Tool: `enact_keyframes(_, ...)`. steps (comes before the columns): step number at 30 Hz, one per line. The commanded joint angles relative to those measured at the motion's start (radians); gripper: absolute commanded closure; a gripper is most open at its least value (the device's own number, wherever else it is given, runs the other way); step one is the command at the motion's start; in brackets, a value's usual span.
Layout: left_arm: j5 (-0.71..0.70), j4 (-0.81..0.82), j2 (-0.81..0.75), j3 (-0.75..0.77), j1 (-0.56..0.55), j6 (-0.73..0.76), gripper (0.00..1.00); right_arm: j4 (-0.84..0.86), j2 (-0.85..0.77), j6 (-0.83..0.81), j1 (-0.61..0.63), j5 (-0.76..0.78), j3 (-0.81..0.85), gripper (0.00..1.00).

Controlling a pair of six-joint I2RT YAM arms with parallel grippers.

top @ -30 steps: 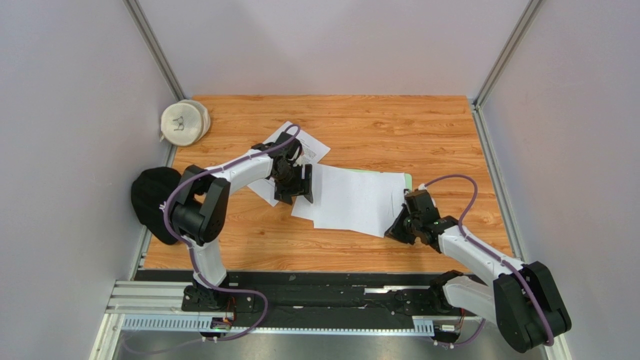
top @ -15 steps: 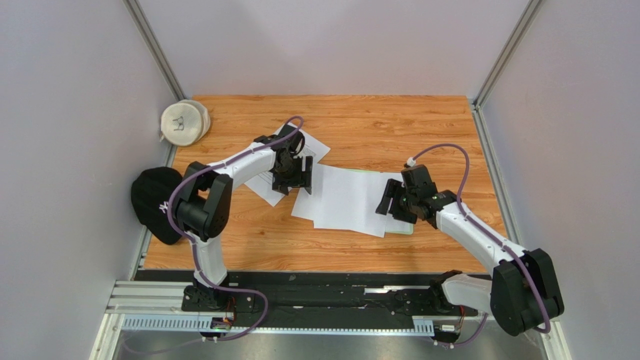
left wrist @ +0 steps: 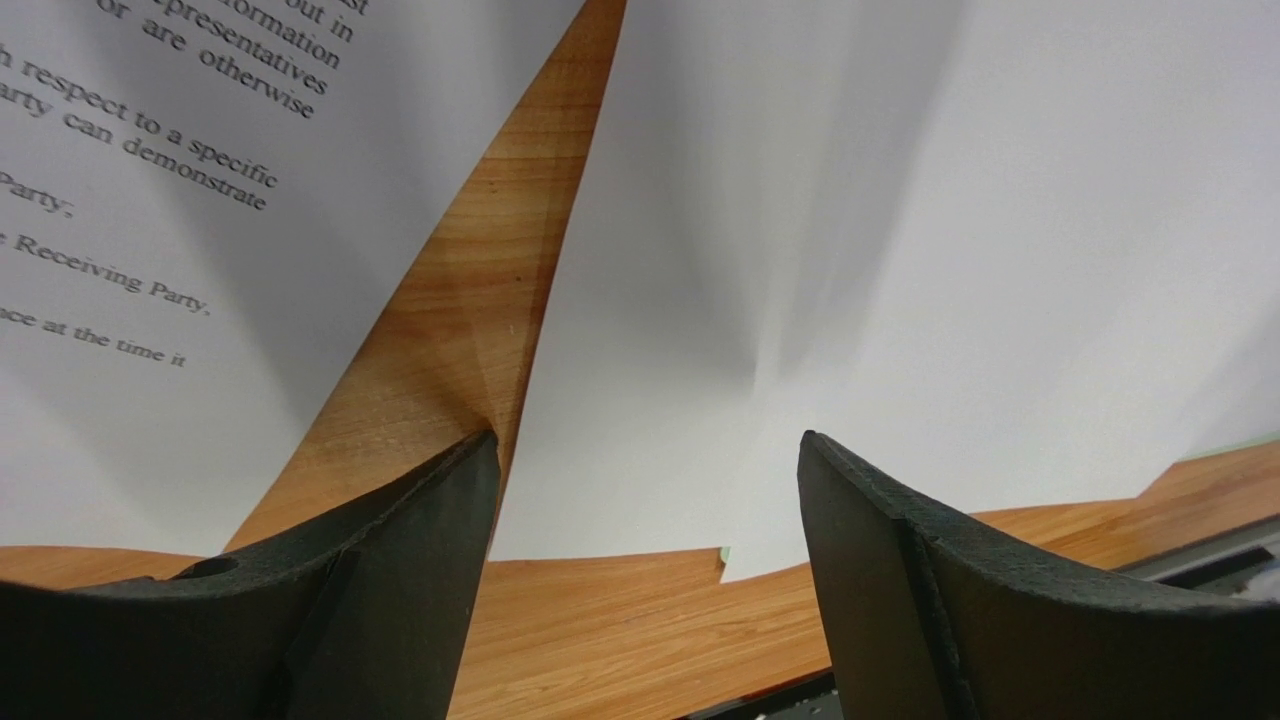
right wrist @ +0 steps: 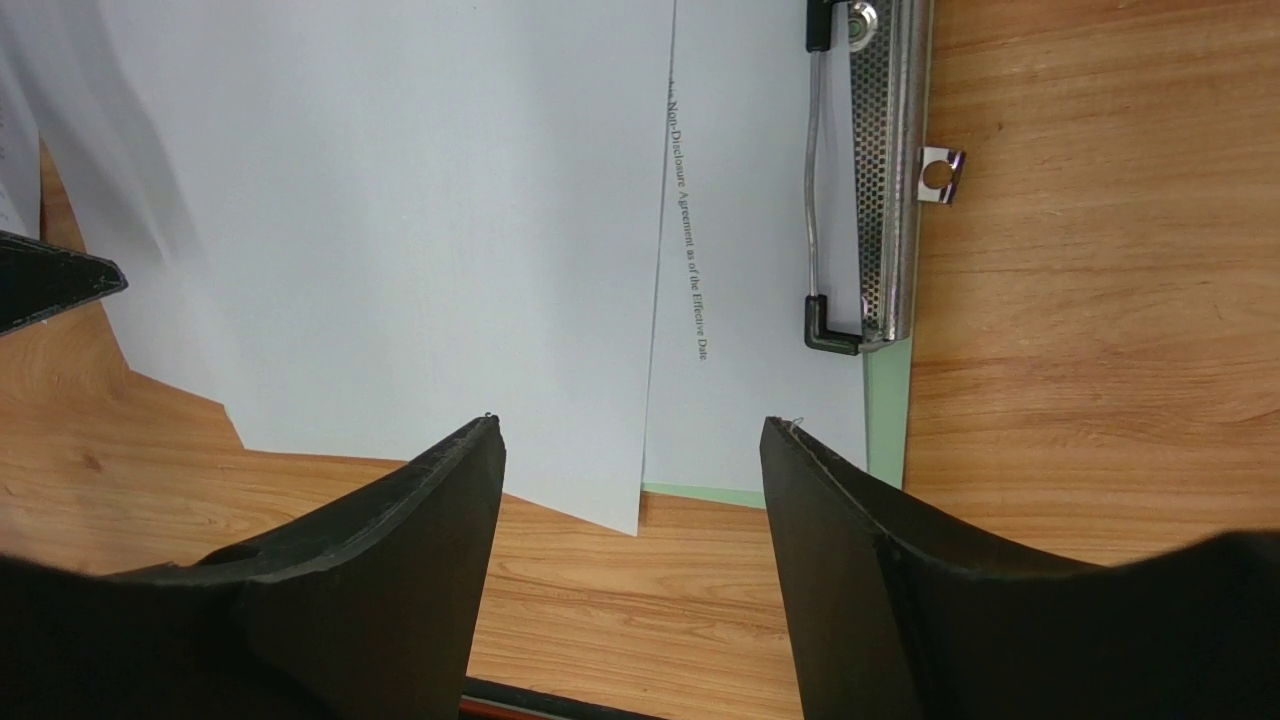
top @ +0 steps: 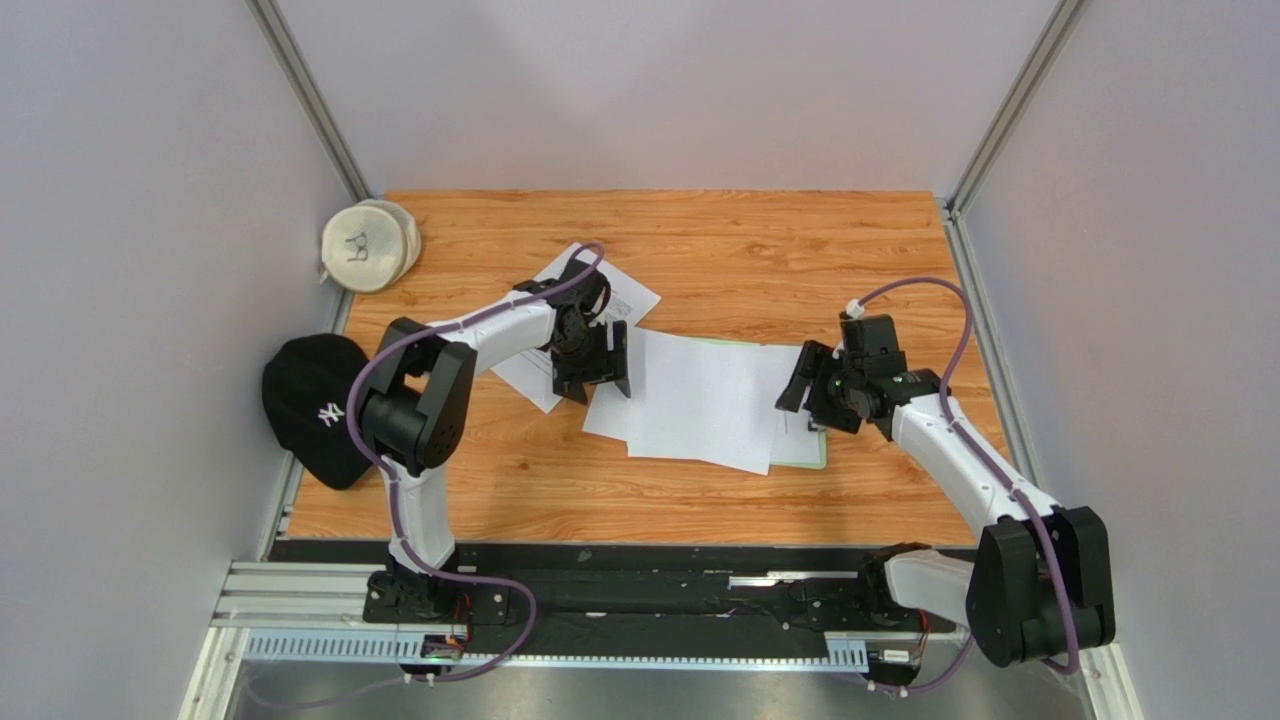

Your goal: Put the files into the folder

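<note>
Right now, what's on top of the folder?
White sheets cover most of the folder. Only its clip and a thin green edge show; the sheet count can't be told.

Folder (right wrist: pixel 887 428): mostly buried under the files (right wrist: pixel 451 210); only a thin green strip shows beside its clip (right wrist: pixel 876 180). Clip cut off by the top edge, right wrist view. Top view: print on sheets over the folder too small to read. Left wrist view: printed sheet (left wrist: pixel 135 225) beside the folder runs off the top and left edges.
</note>
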Motion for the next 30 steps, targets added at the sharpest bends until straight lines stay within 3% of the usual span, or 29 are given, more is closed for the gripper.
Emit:
enact_keyframes(1,0.054,0.043,-0.011,-0.084,-0.010,-0.085,0.18,-0.004,-0.013,-0.044,-0.040,-0.040,0.012,0.33)
enact_keyframes(6,0.039,0.069,-0.088,-0.156,-0.013,-0.156,0.18,0.028,0.028,-0.074,-0.045,-0.069,-0.007,0.32)
enact_keyframes(15,0.079,0.135,-0.134,-0.227,-0.019,-0.249,0.20,0.121,0.191,-0.105,-0.040,-0.173,0.006,0.41)
enact_keyframes(30,0.114,0.168,-0.140,-0.221,-0.048,-0.292,0.21,0.138,0.274,-0.106,-0.028,-0.138,0.055,0.50)
